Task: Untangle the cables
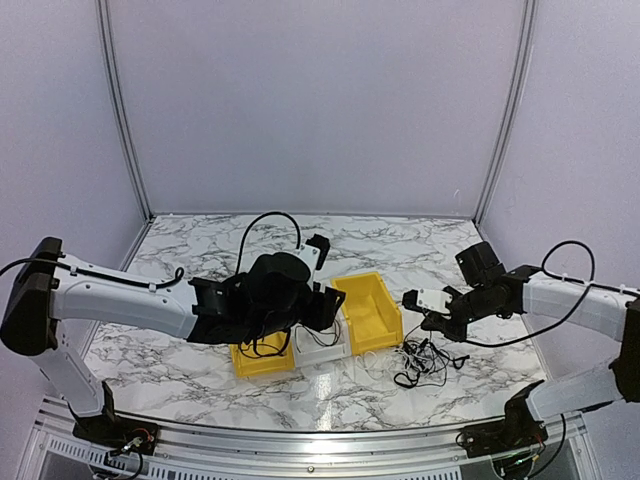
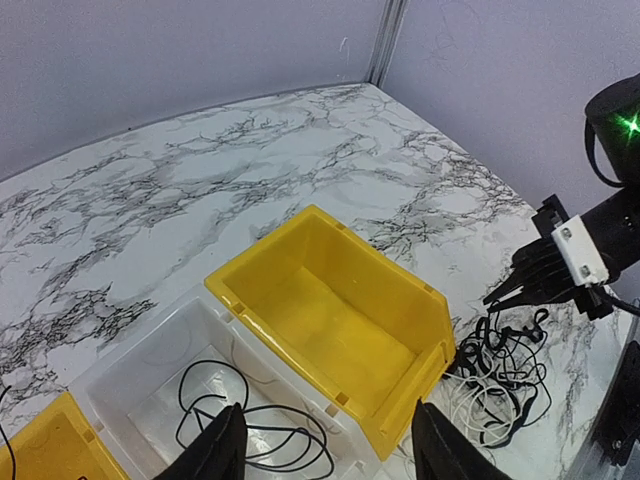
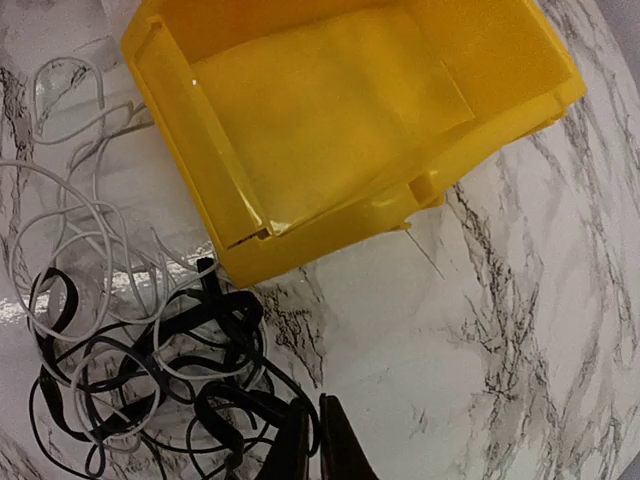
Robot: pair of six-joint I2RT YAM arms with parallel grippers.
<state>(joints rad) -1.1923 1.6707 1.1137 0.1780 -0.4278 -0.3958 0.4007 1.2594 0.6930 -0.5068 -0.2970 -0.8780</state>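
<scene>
Judging by how things lay, the sorting was only partly done. One thin black cable (image 2: 240, 420) lay coiled alone in the clear plastic bin (image 2: 150, 345). The left yellow plastic bin (image 1: 262, 365) seemed to hold dark strands too, though the left arm (image 1: 130, 300) above hid most of it. The right yellow plastic bin (image 2: 270, 265) stood empty. What was left was the knotted heap of thin black and pale whitish cables (image 1: 425, 362) on the white marble-patterned table (image 1: 180, 375). It lay just beside the empty bin's front corner, with a strand or two touching its wall. The pale whitish cable (image 3: 70, 230) looped through the black ones, so these were not yet parted.

The right gripper (image 3: 314, 405) sat down at the heap's rim with its jaws drawn almost together. Black loops crowded its fingers, but whether a strand was pinched could not be told. The left gripper (image 2: 330, 410) hung over the clear bin with its jaws spread wide and nothing between them.

Bare marble lay to the right of the heap and toward the table's near edge, which looked the best way to draw a cable out. The empty bin's wall closed off the left side, and the left arm hung over the bins, so a pull that way risked a snag. The pale walls (image 1: 320, 100) stood well apart.
</scene>
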